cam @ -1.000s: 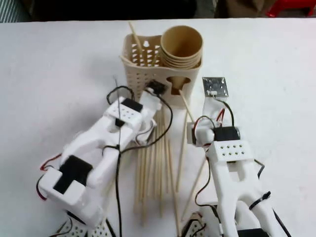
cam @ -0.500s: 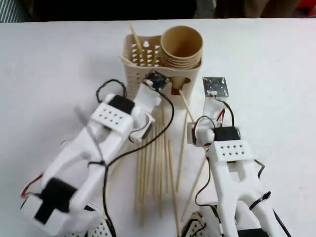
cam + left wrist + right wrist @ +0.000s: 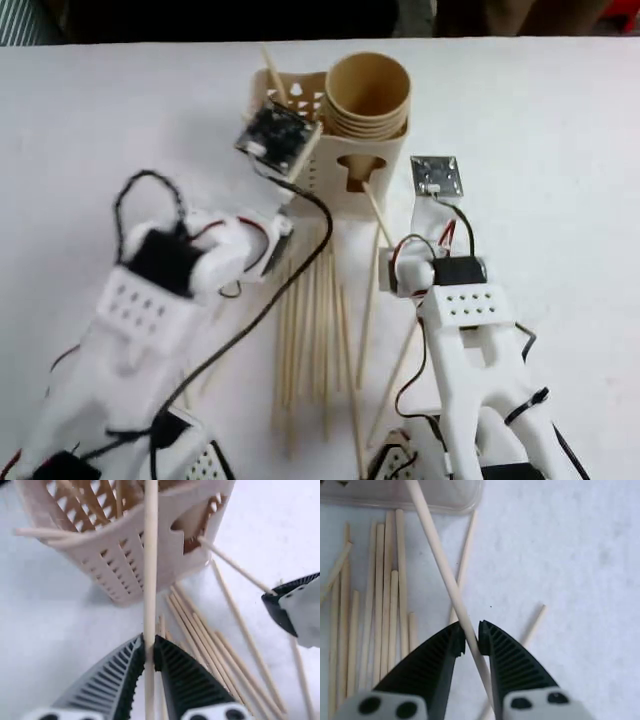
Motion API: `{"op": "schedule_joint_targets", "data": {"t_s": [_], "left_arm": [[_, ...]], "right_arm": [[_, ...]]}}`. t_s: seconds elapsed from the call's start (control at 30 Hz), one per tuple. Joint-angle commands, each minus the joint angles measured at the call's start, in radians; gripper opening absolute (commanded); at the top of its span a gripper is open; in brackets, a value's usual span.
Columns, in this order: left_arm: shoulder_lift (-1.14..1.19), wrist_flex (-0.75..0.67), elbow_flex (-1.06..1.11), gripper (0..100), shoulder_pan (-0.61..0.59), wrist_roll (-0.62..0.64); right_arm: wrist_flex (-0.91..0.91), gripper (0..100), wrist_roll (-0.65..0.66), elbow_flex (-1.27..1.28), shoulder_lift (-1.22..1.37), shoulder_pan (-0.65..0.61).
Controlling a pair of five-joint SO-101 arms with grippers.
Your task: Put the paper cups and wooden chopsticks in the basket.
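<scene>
High view, basket (image 3: pixel 385 178): it stands upright at the far middle of the table. The paper cups (image 3: pixel 368 92) are stacked in its right half.
High view, loose chopsticks (image 3: pixel 310 330): they lie bundled on the table just in front of the basket, between the two arms. Most of the sticks are not yet in.
High view, slanted chopstick (image 3: pixel 378 215): its far tip rests at the cut-out in the basket's front wall.
High view, risk: the left arm's wrist hangs over the basket's near-left rim. Dropping lower could tip or shove the light basket and spill the cups.

Left wrist view, left gripper (image 3: pixel 149 642): the jaws are closed tight on one raised chopstick (image 3: pixel 150 555). It is pinched low, so most of its length runs up across the basket's wall.
Left wrist view, risk: held this near its end, the stick can pivot in the jaws. Its free tip may snag the wall's slots or fall outside.

Right wrist view, right gripper (image 3: pixel 470 630): the jaws are pinched on the slanted chopstick, at an angle across the jaws.
Right wrist view, risk: an angled pinch can let the stick slide or roll out. Pushing forward could jam its tip against the basket and move it just as the other arm releases.
</scene>
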Motion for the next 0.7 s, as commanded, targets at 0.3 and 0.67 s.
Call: {"op": "schedule_joint_targets", "data": {"t_s": [0.3, 0.67], "left_arm": [[-0.068, -0.483, -0.216, 2, 0.004, -0.002], [0.025, -1.079, -0.074, 2, 0.002, -0.008]], "right_arm": [[-0.018, 1.8, 0.003, -0.009, -0.027, 0.021], [-0.024, 1.8, 0.006, -0.009, -0.027, 0.021]]}}
